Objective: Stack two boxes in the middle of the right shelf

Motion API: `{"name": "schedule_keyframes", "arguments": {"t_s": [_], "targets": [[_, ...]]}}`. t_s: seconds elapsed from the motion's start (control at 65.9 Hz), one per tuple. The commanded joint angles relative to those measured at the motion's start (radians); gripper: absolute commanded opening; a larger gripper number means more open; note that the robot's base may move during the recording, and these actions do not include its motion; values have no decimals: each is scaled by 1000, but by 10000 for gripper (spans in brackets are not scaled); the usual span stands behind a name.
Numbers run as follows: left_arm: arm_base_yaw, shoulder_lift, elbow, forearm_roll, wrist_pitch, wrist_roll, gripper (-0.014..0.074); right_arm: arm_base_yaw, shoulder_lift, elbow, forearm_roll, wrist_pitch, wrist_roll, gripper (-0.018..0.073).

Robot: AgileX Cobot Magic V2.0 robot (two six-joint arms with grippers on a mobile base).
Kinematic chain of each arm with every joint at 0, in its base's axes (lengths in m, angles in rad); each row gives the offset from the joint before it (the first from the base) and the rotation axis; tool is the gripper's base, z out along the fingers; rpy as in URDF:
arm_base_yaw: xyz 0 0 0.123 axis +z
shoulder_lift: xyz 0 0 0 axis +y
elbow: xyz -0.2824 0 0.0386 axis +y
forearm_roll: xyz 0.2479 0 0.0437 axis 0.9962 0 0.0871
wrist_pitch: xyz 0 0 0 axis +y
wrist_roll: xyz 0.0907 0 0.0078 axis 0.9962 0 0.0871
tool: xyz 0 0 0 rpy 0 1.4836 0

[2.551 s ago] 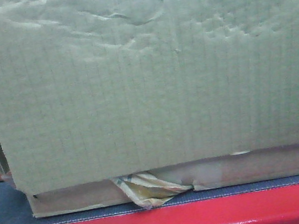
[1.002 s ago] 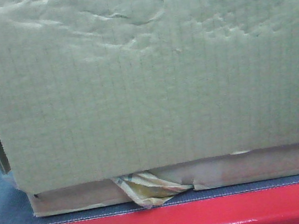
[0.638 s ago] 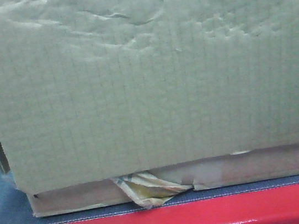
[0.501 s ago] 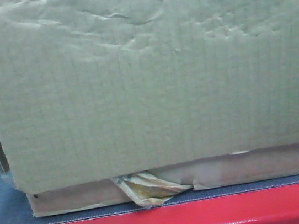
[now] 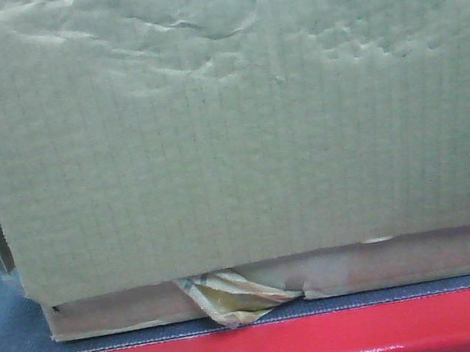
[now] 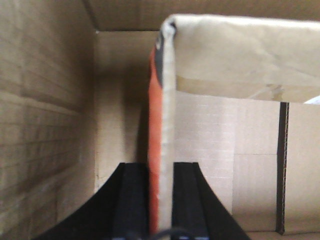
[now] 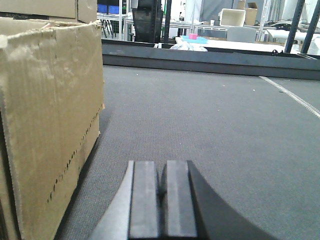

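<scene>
Left tool clenched on upright cardboard edge of box, seen from inside. Right tool closed on nothing, low over grey worktop, box side just left. Risk: single-edge pinch may tear or fold creased cardboard on lift, letting box swing or drop. Front view: box face fills most of frame; red shelf edge visible along bottom, second box not visible.

Ahead of my right gripper I see open grey carpet, a cardboard box walling its left.
</scene>
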Motion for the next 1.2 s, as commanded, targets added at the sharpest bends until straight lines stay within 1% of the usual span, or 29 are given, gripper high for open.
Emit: {"name": "schedule_keyframes", "arguments": {"t_s": [0.0, 0.091, 0.182, 0.213, 0.243, 0.319, 0.455, 0.607, 0.698, 0.729, 0.774, 0.82, 0.865, 1.032, 1.184], "targets": [[-6, -10, -4, -4, -21, -7, -105, 1, -3, 0, 1, -15, -6, -162], [-6, -10, -4, -4, -21, -2, -13, 1, -3, 0, 1, -15, -6, -162], [-6, -10, -4, -4, -23, -2, 167, 1, -3, 0, 1, -15, -6, -162], [-6, -12, -4, -4, -23, -2, 240, 1, -3, 0, 1, -15, -6, -162], [-6, -12, -4, -4, -23, -2, 287, 1, -3, 0, 1, -15, -6, -162], [-6, -17, -20, -7, -8, -2, 344, 1, -3, 0, 1, -15, -6, -162], [-6, -44, -109, -11, 19, 3, 350, 1, -3, 0, 1, -15, -6, -162], [-6, -87, -232, -4, 28, 79, 350, 1, -3, 0, 1, -15, -6, -162], [0, -108, -268, 24, 28, 134, 350, 1, -3, 0, 1, -15, -6, -162], [7, -113, -268, 25, 28, 152, 350, 1, -3, 0, 1, -15, -6, -162], [24, -121, -268, 6, 28, 156, 350, 1, -3, 0, 1, -15, -6, -162], [53, -122, -268, -38, 28, 165, 350, 1, -3, 0, 1, -15, -6, -162], [76, -122, -268, -62, 28, 189, 350, 1, -3, 0, 1, -15, -6, -162], [131, -123, -220, -62, 28, 193, 350, 1, -3, 0, 1, -15, -6, -162], [134, -123, -157, -54, 28, 193, 350, 1, -3, 0, 1, -15, -6, -162]]}}
